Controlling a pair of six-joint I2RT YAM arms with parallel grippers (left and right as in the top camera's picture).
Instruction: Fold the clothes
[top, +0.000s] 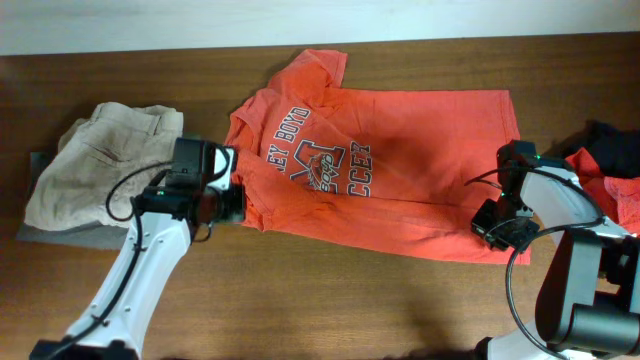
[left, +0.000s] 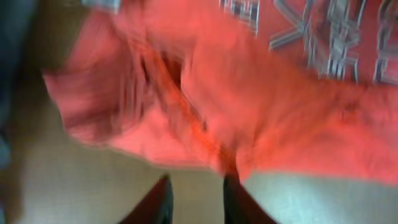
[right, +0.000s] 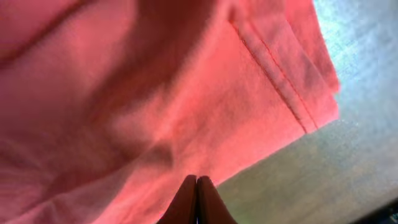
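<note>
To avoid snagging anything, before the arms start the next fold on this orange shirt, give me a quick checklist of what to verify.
1. Orange T-shirt spread on the table, print up: ok.
2. Left gripper open at the shirt's left edge, nothing between its fingers: ok.
3. Right gripper shut at the lower right hem; fabric caught: cannot tell.
4. Beige trousers apart from the shirt: ok.
5. Red and black garments free of the right arm: cannot tell.

The orange T-shirt (top: 420, 170) reads "EY BOYD" and "CCER".
</note>
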